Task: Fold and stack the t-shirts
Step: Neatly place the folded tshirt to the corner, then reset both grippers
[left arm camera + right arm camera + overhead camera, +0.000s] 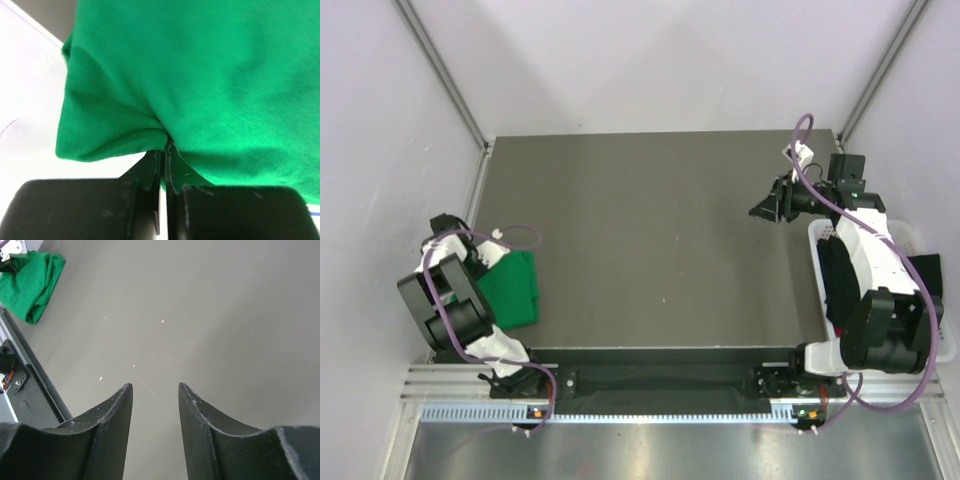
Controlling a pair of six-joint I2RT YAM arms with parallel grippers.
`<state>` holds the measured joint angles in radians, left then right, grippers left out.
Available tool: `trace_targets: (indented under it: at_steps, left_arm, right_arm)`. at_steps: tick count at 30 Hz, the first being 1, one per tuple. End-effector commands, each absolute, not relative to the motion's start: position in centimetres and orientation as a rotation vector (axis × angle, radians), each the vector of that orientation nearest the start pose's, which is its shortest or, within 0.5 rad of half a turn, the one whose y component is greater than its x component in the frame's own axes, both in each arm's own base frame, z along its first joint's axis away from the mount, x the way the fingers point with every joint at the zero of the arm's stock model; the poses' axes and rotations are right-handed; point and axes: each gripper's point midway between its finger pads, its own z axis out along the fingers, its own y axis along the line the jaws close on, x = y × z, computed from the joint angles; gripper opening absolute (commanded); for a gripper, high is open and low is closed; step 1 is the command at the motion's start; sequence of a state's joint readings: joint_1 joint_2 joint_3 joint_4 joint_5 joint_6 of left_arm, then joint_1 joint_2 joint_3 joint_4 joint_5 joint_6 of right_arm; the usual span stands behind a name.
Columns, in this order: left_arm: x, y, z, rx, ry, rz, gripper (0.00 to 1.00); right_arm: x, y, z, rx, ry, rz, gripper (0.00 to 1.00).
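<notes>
Left end effector (164,150) is closed, jaws pinched on a fold of the green t-shirt (200,75); in the left wrist view the cloth bunches into the fingertips and fills most of the frame. From the top, the green t-shirt (517,290) sits as a compact, partly folded bundle at the near-left corner of the desk (660,240), right beside the left arm, with its left edge under the arm's wrist, so I can't tell there how the cloth lies. Right end effector (155,390) is open and holds nothing: both fingers (112,410) stand apart with bare desk surface showing between them. It hangs over the far-right part of the desk, pointing left toward the middle, well apart from the green t-shirt, which shows small at the top-left of the right wrist view (30,285). A white bin (817,240) stands along the right edge of the desk, partly under the right arm. A black t-shirt (838,285) is bunched inside it; the arm covers much of it, so its shape is unclear. Middle of the desk is grey, with a few small light specks.
</notes>
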<state>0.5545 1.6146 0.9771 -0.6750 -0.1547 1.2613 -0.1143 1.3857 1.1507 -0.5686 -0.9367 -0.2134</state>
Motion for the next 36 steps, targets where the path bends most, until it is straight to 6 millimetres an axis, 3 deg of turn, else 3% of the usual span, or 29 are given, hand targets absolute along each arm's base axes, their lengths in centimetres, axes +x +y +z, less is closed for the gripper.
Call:
trace_targets:
  at_steps: [1,5,17,23,26,29,33,36]
  left_arm:
    - [22.6,22.7,5.5,1.174,2.819,0.561,0.00]
    - [21.7,22.8,5.8,1.248,2.794,0.578,0.00]
    - [23.2,25.2,5.2,1.473,2.673,0.770,0.00]
    - [23.5,25.5,4.4,1.447,2.712,0.746,0.00]
    - [24.4,25.7,5.2,1.415,2.667,0.794,0.00]
    - [25.7,25.2,6.0,1.332,2.605,0.835,0.19]
    - [29.8,23.3,10.2,1.061,2.456,0.787,0.43]
    - [32.9,20.1,13.3,0.906,2.338,0.650,0.44]
  right_arm:
    - [33.5,10.3,22.1,-0.573,2.014,0.912,0.42]
    - [33.4,10.4,22.1,-0.574,2.013,0.913,0.42]
    - [33.5,10.4,22.0,-0.581,2.013,0.908,0.42]
    - [33.7,10.5,21.8,-0.576,2.016,0.928,0.42]
    - [33.8,10.6,21.5,-0.574,2.019,0.927,0.42]
    - [34.0,10.7,21.2,-0.571,2.023,0.943,0.42]
    - [34.1,10.9,20.5,-0.564,2.021,0.957,0.42]
    - [34.2,11.1,20.3,-0.558,2.010,0.962,0.42]
